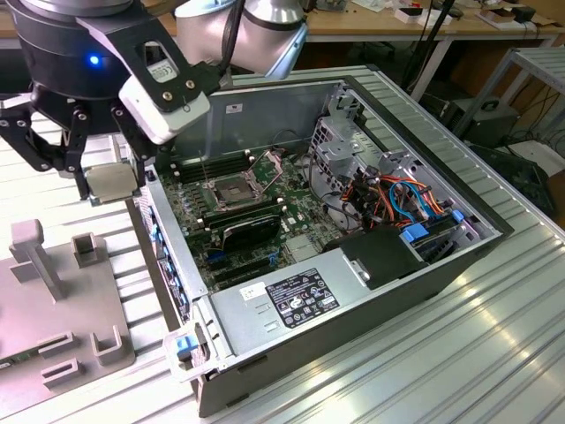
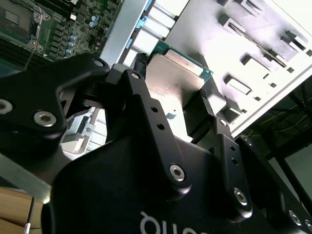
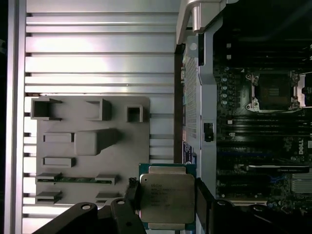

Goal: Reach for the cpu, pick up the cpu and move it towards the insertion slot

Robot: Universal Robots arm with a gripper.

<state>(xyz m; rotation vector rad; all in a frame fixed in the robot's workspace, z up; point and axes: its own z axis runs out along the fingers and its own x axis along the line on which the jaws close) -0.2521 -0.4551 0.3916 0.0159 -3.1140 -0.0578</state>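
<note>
Hovering gripper (image 1: 113,181) clamping cpu (image 1: 111,180), beside open computer case (image 1: 424,274)

Arm (image 1: 221,26) raised; gripper (image 1: 113,183) jaws clamped on cpu (image 3: 167,197).
</note>
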